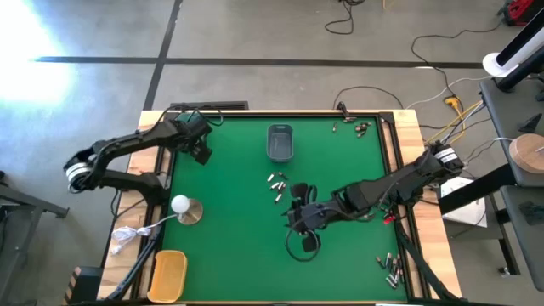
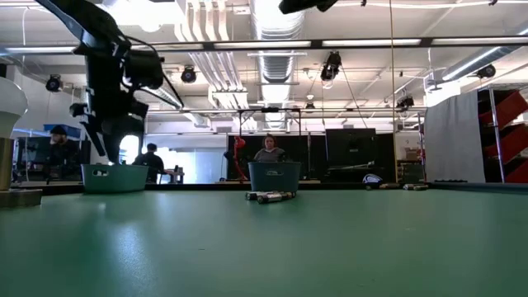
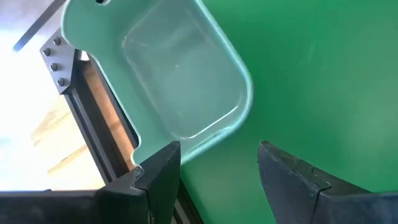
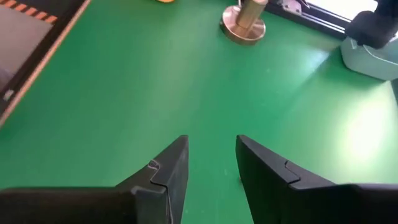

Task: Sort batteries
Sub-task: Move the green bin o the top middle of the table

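The left gripper [image 3: 214, 168] is held over the table's ten o'clock corner, fingers spread and empty, above a pale green tray [image 3: 180, 81]. The right gripper [image 1: 299, 214] is seen near the table's centre, toward five o'clock, fingers [image 4: 168, 174] parted with nothing seen between them. A cluster of batteries [image 1: 276, 184] is found just beyond it at twelve o'clock, below a grey tray [image 1: 280, 142]. More batteries [image 1: 389, 268] are scattered at the five o'clock corner, others [image 1: 355, 127] at one o'clock. A yellow tray [image 1: 167, 274] is placed at seven o'clock.
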Controlling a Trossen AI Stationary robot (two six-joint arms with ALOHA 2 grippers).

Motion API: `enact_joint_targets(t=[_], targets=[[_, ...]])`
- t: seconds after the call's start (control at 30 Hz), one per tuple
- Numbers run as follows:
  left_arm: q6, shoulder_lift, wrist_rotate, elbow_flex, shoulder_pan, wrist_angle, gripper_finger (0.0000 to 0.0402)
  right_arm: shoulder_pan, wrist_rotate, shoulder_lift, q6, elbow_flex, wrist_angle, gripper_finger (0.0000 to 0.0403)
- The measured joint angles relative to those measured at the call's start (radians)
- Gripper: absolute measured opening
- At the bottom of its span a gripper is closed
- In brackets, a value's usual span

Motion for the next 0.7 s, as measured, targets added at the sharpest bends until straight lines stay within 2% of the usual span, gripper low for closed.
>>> enact_joint_targets(t=[0.2,0.33,0.47,0.7], targets=[[0.043,0.08,0.003,-0.002,0.012,0.049,0.0191,0.027,0.016,-0.001,0.004,0.0,-0.001,0.0128],[0.095,0.139,0.06,-0.002,0.012,0.069,0.0171,0.027,0.016,-0.001,0.004,0.0,-0.009,0.012],[0.119,0.192,0.089,-0.003,0.012,0.107,0.0126,0.027,0.016,-0.001,0.01,0.0,-0.048,0.0109],[0.171,0.247,0.088,-0.003,0.012,0.194,0.0015,0.03,0.016,-0.001,0.058,0.0,-0.103,0.0088]])
